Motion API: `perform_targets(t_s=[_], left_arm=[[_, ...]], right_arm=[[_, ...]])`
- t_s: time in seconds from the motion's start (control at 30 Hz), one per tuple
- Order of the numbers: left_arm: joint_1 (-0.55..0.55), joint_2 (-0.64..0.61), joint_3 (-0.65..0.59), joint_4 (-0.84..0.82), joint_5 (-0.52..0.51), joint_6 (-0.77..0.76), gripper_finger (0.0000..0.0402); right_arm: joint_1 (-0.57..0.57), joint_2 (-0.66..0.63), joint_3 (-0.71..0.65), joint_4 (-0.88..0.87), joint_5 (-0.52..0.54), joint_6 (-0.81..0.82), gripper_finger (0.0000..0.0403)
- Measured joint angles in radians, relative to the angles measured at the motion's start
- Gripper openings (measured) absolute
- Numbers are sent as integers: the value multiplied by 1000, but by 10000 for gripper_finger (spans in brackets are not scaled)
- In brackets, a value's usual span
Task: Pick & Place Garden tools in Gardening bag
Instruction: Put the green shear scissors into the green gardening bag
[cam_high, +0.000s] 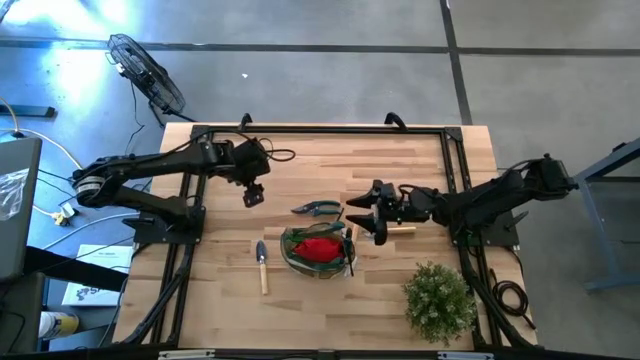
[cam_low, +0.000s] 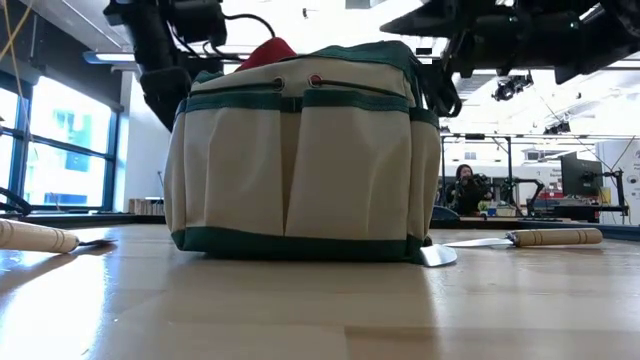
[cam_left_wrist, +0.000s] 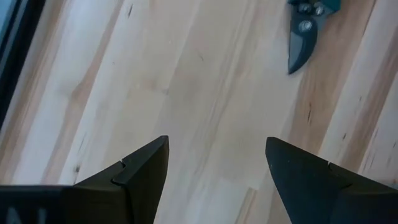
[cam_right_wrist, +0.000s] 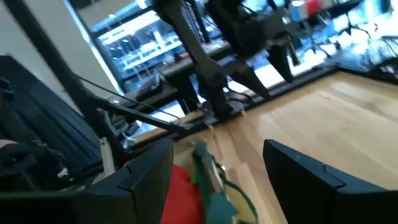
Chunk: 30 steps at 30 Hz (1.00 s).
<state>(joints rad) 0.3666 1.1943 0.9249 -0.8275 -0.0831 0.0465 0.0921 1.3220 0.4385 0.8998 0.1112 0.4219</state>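
Observation:
The gardening bag (cam_high: 292, 256) stands upright mid-table, pale and green in the low view (cam_low: 300, 150), with a red fabric piece (cam_high: 318, 248) inside it. Pruning shears (cam_high: 318, 209) lie flat just beyond it. One trowel (cam_high: 262, 266) lies to the bag's left, another (cam_low: 520, 239) to its right. My left gripper (cam_high: 252, 196) hangs open over bare table left of the shears, whose blade (cam_left_wrist: 303, 37) shows ahead of it. My right gripper (cam_high: 368, 218) stands open and level at the bag's right far side, above its rim (cam_right_wrist: 208, 171), with nothing between its fingers.
A bushy potted plant (cam_high: 438, 300) stands at the near right corner. Black frame rails (cam_high: 320, 130) run along the table's edges. Bare wood lies between my left gripper and the far rail. A person sits far off in the room (cam_low: 465, 185).

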Motion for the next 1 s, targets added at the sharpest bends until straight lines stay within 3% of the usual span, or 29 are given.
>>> perform_targets(t_s=[1.0], left_arm=[[0,0,0,16,48,-78,260]], right_arm=[[13,-1,0,6,-36,-52,240]])
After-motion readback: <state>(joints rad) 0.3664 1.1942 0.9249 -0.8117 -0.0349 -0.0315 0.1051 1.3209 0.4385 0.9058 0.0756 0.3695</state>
